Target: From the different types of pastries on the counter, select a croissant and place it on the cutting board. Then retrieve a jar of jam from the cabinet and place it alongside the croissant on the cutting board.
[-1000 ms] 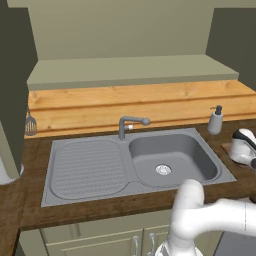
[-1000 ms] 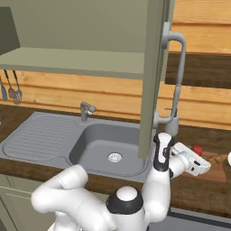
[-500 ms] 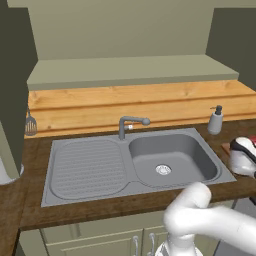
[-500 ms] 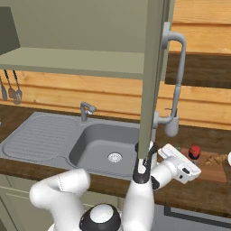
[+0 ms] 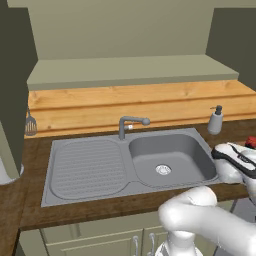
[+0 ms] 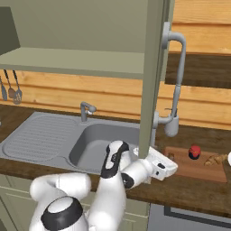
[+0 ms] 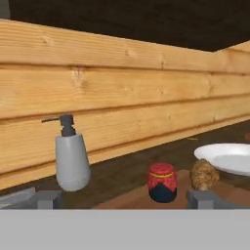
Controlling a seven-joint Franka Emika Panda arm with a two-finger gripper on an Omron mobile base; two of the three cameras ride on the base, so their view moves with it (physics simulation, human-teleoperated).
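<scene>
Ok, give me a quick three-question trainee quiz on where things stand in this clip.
1. True or false: the jar of jam stands on the cutting board.
2. In the hand view, what lies just right of the jar? A) croissant B) spatula C) sponge
3. Fill in: the gripper is ____, with nothing between its fingertips.

Key: 1 true; 2 A; 3 open.

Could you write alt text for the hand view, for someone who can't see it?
A small red-topped jam jar stands on a wooden cutting board beside a golden croissant. A grey soap dispenser stands to the left, a white plate to the right, with a wood-plank wall behind.
</scene>
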